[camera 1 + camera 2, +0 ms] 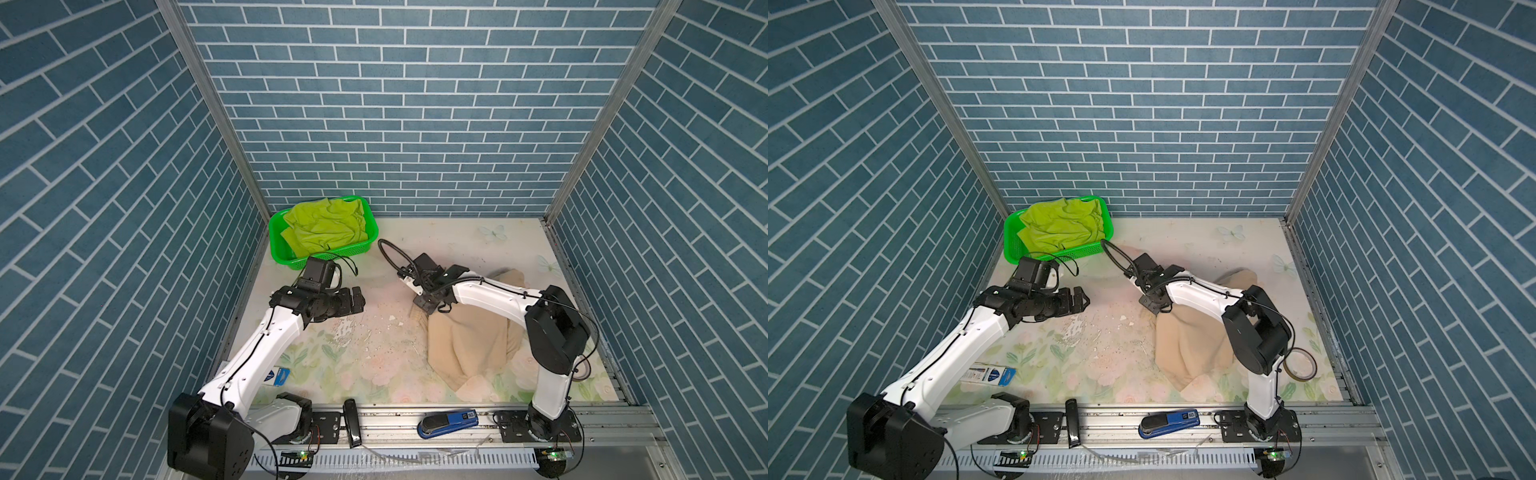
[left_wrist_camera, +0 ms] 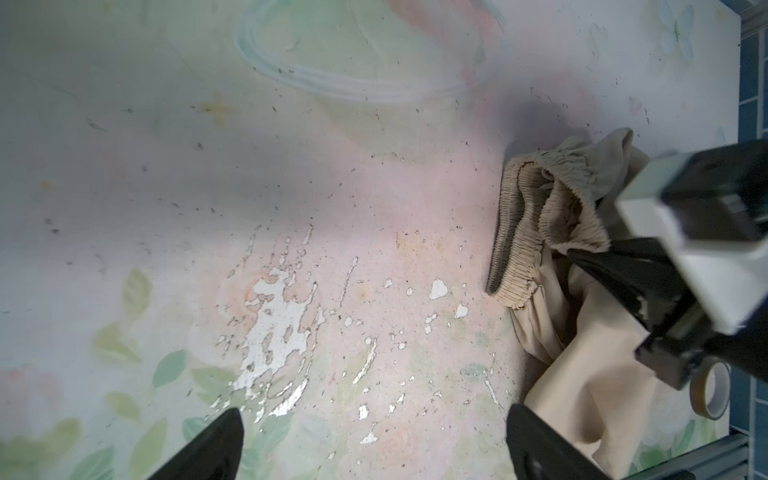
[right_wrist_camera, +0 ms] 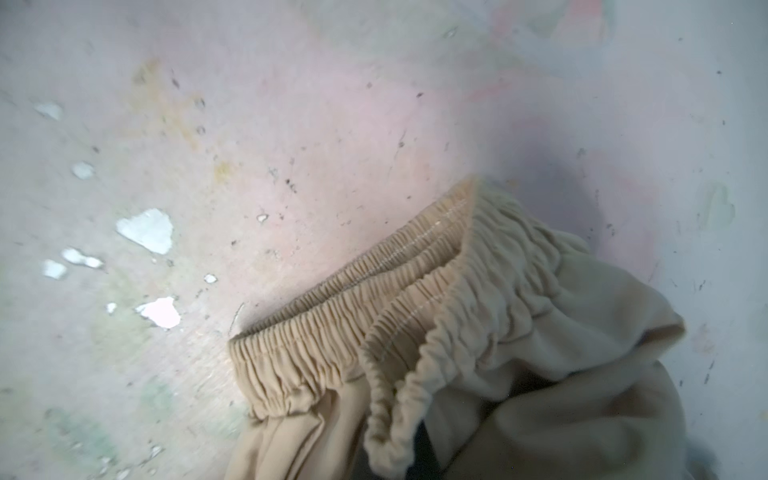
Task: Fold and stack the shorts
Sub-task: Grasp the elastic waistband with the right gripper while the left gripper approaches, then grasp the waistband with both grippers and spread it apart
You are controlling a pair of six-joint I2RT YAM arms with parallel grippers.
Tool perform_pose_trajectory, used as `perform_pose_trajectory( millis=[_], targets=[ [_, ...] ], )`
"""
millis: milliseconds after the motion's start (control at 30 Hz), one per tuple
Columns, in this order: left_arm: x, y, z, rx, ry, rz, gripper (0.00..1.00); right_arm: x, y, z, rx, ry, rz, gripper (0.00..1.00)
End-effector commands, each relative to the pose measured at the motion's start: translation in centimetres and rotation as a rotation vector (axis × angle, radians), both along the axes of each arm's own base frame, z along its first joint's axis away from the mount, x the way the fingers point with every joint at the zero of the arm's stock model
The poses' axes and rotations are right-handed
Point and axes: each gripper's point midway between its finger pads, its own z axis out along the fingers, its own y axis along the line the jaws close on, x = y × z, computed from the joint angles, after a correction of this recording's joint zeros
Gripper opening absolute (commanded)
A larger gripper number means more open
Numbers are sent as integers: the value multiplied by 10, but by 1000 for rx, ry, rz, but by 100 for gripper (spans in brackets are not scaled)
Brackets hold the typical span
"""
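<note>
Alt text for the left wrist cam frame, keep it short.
The right gripper, closed, pinches the crumpled beige shorts at their elastic waistband on the worn floral table. In the foreground the left gripper stands wide open over bare table, touching nothing. A tape roll lies beside the shorts.

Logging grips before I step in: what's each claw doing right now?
Left claw: open, empty.
Right claw: shut on the beige shorts, at the waistband.
</note>
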Motion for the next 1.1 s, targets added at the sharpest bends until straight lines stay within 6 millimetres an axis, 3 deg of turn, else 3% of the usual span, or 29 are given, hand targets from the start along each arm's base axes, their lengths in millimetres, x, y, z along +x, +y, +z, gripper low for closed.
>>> perform_pose_trajectory(
  millis=[0,100,300,433,600,867,967,1067],
  targets=[
    [20,-40,2,-118,-81,-63,100,-5,5,54,250,77,-31,0],
    [31,-73,-8,-135,-99,-133,100,-12,3,62,315,123,-14,0],
    [50,-136,-41,-195,-79,-239,100,-17,-2,57,341,158,-27,0],
    [52,-162,-67,-153,-39,-283,100,-19,-4,59,364,159,-33,0],
    [45,-179,-90,-143,18,-304,99,-21,-8,67,400,148,-44,0],
    [19,-180,-119,-78,102,-310,95,-6,-20,88,533,109,-121,0],
    [15,-185,-128,-99,114,-303,84,-4,-21,94,558,92,-130,0],
    [20,-191,-124,-119,90,-309,54,-4,-21,98,576,82,-136,0]
  ],
)
